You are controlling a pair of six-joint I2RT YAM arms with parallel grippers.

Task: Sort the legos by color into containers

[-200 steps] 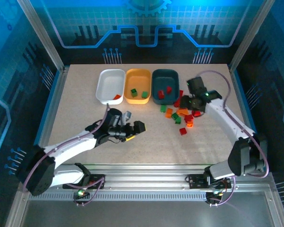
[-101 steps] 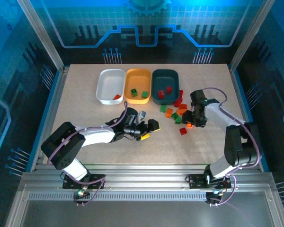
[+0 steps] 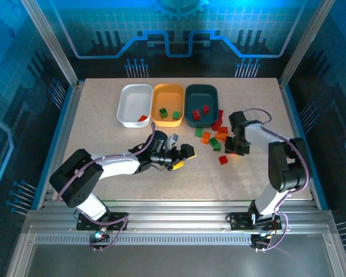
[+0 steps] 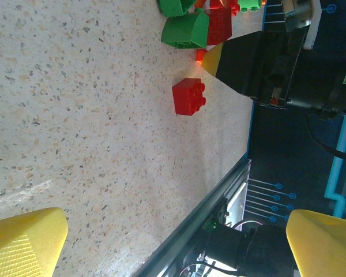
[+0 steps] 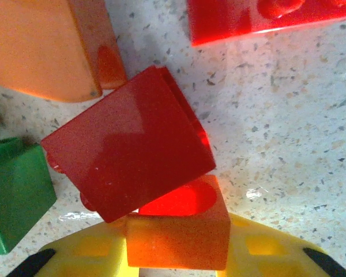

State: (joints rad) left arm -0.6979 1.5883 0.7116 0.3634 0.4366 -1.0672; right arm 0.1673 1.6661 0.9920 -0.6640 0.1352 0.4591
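Top external | left hand (image 3: 183, 158) spread wide, empty, near-left of dark teal tray (image 3: 199, 96) | right hand (image 3: 233, 150) near-right of it among loose legos (image 3: 222, 137), grip unclear

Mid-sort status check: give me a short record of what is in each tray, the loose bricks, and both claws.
white tray: one orange brick
orange-yellow tray: two green bricks
teal tray: two red bricks
loose pile: red, orange and green, right of the teal tray
lone red brick: apart from the pile, nearer the arms
left claw: open, empty
right claw: down at the pile's near edge, grip unclear
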